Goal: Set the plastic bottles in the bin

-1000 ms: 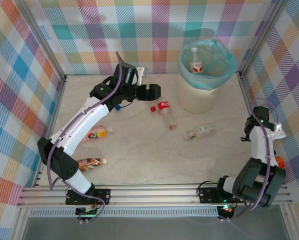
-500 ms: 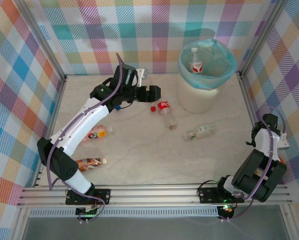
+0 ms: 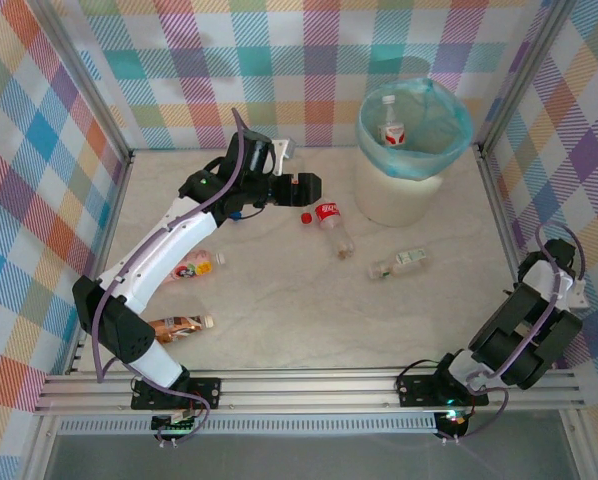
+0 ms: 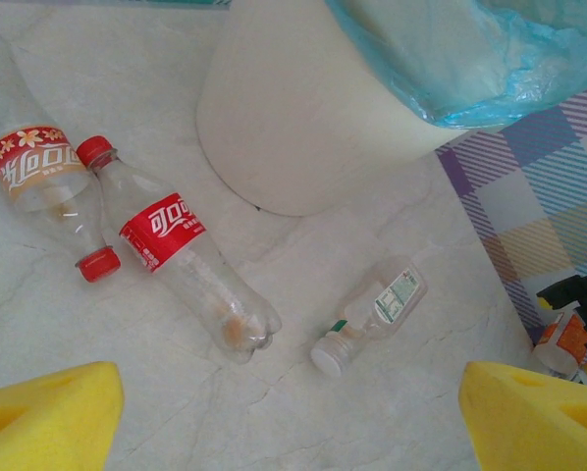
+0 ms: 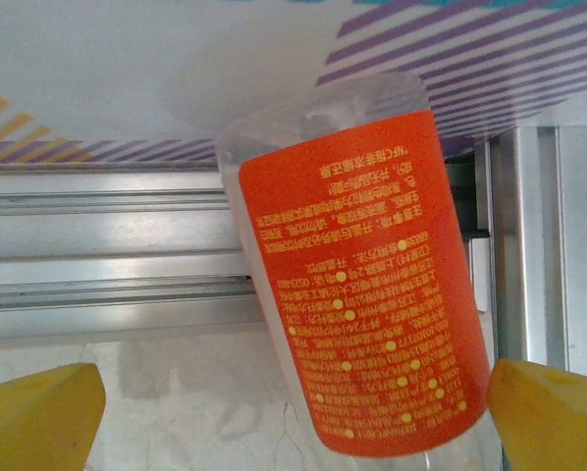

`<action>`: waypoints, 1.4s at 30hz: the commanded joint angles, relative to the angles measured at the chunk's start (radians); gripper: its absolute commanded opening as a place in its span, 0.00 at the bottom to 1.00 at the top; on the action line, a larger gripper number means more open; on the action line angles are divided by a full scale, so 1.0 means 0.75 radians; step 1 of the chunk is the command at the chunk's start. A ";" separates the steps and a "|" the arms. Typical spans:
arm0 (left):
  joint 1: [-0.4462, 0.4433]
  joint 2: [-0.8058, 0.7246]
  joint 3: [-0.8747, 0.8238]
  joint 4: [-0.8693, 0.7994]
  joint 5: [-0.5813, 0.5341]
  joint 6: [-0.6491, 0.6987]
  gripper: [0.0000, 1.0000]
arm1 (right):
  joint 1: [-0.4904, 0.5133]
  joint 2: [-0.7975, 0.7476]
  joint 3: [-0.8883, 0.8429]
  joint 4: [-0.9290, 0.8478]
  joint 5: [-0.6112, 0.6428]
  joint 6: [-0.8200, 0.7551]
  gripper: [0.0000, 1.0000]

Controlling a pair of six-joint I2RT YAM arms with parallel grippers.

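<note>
Swung to the near right corner, the right hand (image 5: 293, 422) now has its fingers (image 5: 38, 417) spread astride a clear orange-labelled plastic bottle (image 5: 362, 285), seemingly ready to grasp it for the far round white bin (image 3: 399, 195).

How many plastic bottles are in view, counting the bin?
7. One bottle inside the bin; two red-labelled beside it; a small clear one nearer; pink-labelled and brown ones far left; orange-labelled at the right pincer. Others may hide under the left arm.
</note>
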 commanded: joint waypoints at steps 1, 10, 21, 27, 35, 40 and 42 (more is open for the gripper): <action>0.001 -0.026 -0.013 0.011 0.019 0.013 0.89 | -0.035 0.038 0.038 0.003 -0.064 -0.030 1.00; 0.003 -0.020 -0.019 0.008 0.016 0.017 0.89 | -0.085 0.125 0.076 0.022 -0.175 -0.088 1.00; 0.006 -0.026 -0.023 0.011 0.009 0.017 0.89 | -0.087 0.142 0.077 0.083 -0.289 -0.172 0.81; 0.007 -0.033 -0.019 0.014 0.015 0.022 0.89 | -0.085 0.068 0.045 0.117 -0.382 -0.211 0.70; 0.016 -0.048 -0.019 0.016 0.010 0.026 0.89 | -0.084 -0.048 0.040 0.123 -0.515 -0.246 0.61; 0.020 -0.056 -0.019 0.020 0.005 0.023 0.89 | -0.085 -0.120 0.047 0.109 -0.564 -0.253 0.58; 0.021 -0.060 -0.016 0.022 0.004 0.022 0.89 | -0.079 -0.160 0.046 0.104 -0.616 -0.235 0.57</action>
